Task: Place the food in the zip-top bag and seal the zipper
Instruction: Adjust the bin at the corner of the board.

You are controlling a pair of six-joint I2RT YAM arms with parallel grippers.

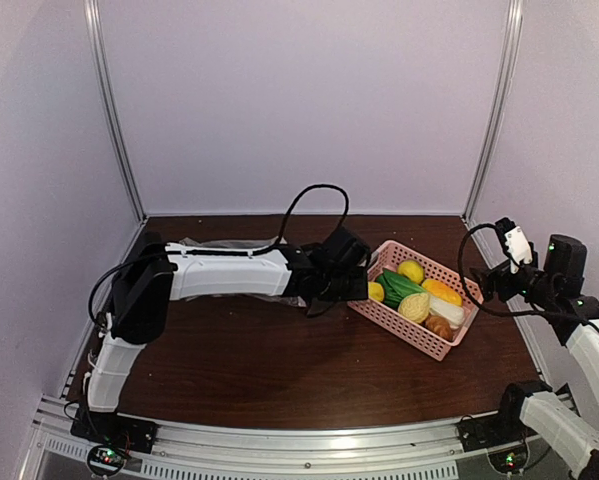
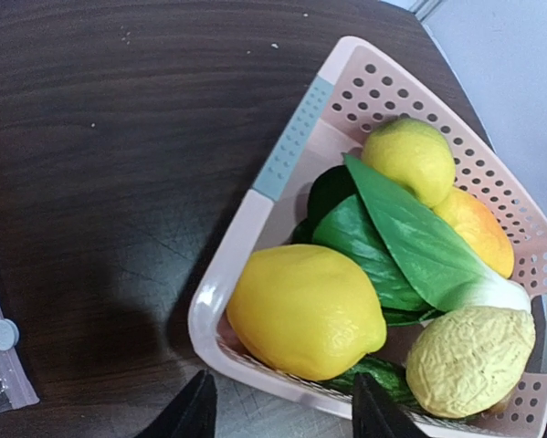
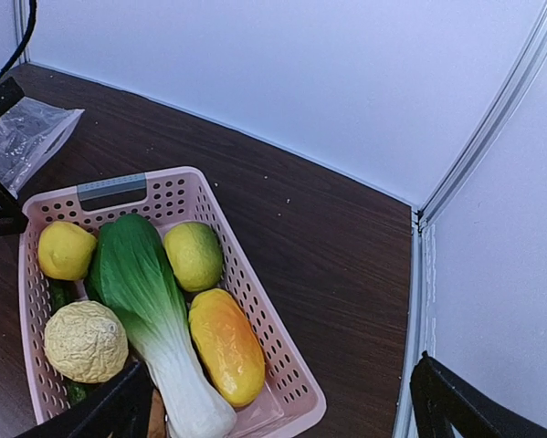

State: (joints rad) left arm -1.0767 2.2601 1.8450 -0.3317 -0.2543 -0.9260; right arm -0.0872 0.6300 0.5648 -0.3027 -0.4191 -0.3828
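Yellow lemons [image 2: 305,310], a bok choy [image 2: 410,237], an orange-yellow piece [image 2: 478,233] and a wrinkled pale lump [image 2: 469,360] lie heaped in the pink basket [image 2: 220,274]. A green vegetable [image 3: 61,297] is partly hidden beneath them. The basket sits on the right half of the dark wood table [image 1: 239,370]. The bag [image 3: 26,137] lies on the table well to the basket's left, behind the left arm, and its white slider [image 2: 3,334] shows near one corner. The left gripper [image 2: 282,415] hovers at the basket's left corner, fingers spread and holding nothing, with the larger lemon just beyond them. The right gripper [image 3: 287,411] hangs to the basket's right, fingers wide apart and empty.
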